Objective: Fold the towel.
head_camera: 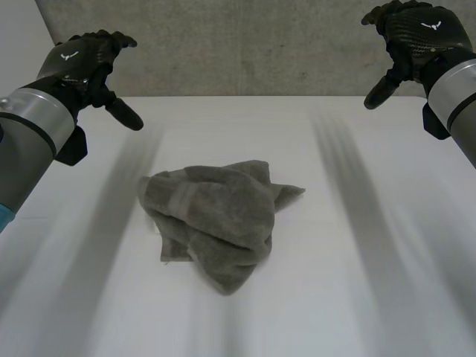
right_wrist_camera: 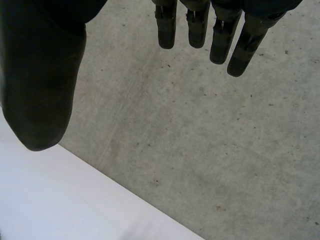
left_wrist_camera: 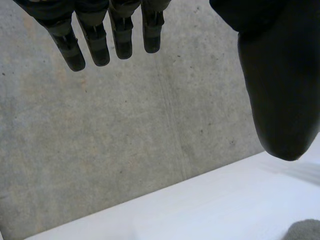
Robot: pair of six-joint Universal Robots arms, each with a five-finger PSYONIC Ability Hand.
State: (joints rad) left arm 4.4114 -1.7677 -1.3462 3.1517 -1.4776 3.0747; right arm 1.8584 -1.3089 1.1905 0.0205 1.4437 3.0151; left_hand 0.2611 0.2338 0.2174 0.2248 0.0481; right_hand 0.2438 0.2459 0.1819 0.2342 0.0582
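- Towel (head_camera: 216,223) crumpled mid-desk (head_camera: 372,297), unfolded.
- Left hand (head_camera: 85,63) and right hand (head_camera: 416,37) raised well apart from it, fingers relaxed, holding nothing.
- Risk: grabbing the bunched middle, no corner; fold comes out lumpy.

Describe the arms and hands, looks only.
The left hand and right hand are black with woven backs, each bearing a small white mark. The left arm and right arm have silver cylindrical wrists, the left with a light-blue cap.
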